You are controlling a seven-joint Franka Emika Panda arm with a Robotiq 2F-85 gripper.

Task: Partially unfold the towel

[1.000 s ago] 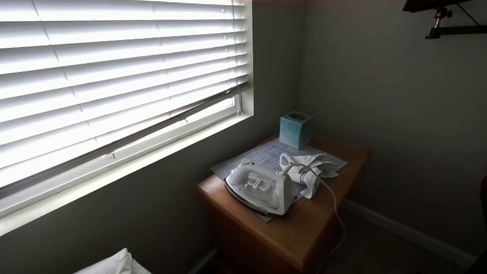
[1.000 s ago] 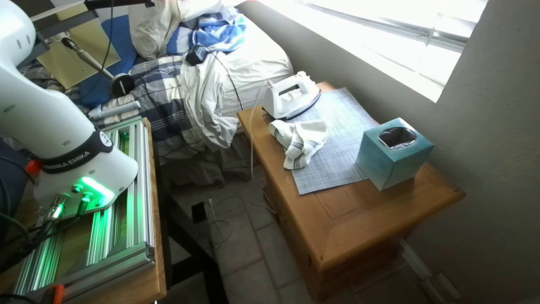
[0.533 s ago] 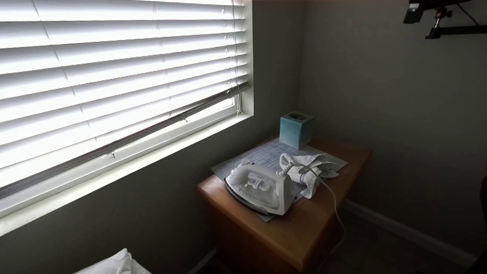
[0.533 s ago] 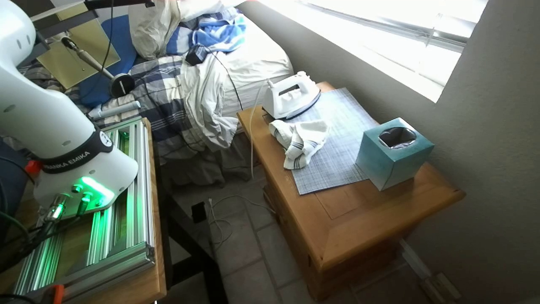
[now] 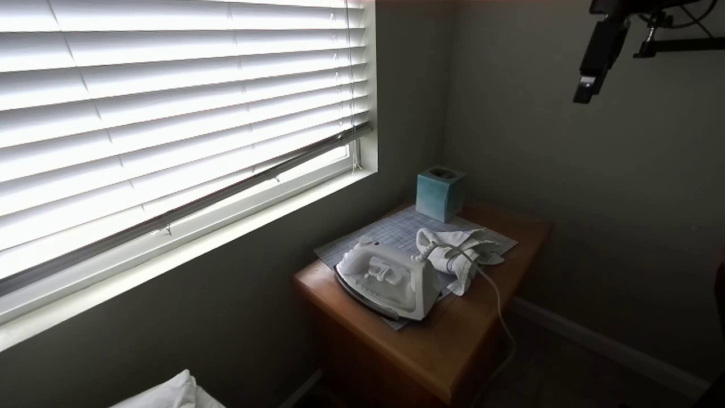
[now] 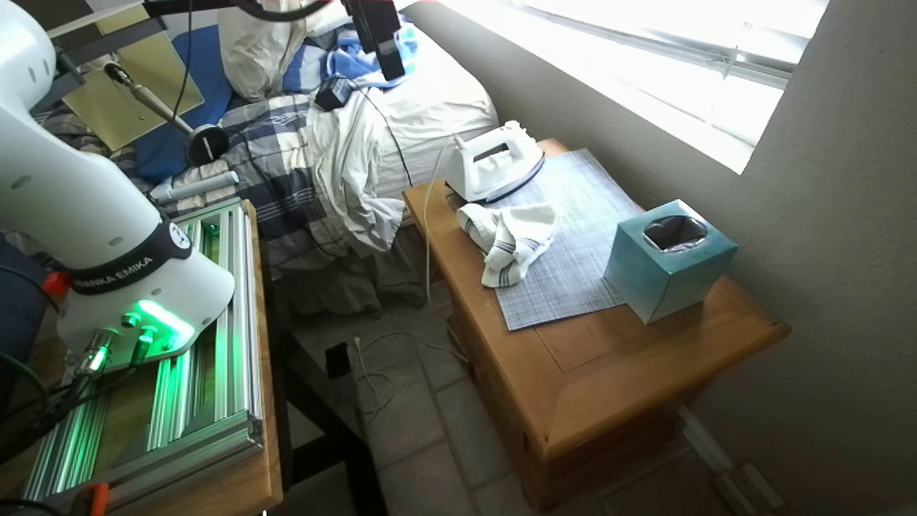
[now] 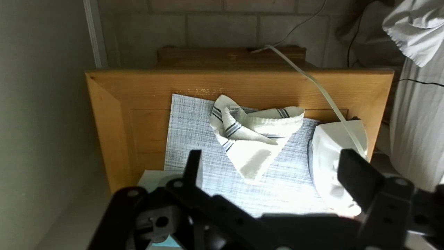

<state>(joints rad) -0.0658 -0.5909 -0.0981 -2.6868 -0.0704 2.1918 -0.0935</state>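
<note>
The towel, a white cloth with dark stripes, lies crumpled on the table in both exterior views. In the wrist view the towel shows folds and a rolled part at the table's front edge side, with a flat pointed end towards the gripper. My gripper is open and empty, its fingers wide apart over the towel and iron in the wrist view. It hangs in the air well above the table in both exterior views, touching nothing.
A white iron stands beside the towel on a grey woven mat. Its cord runs over the towel's side in an exterior view. A teal tissue box stands on the wooden table. Window and wall lie behind.
My gripper has come down into sight from the top edge in both exterior views. The towel, iron and box have not moved.
</note>
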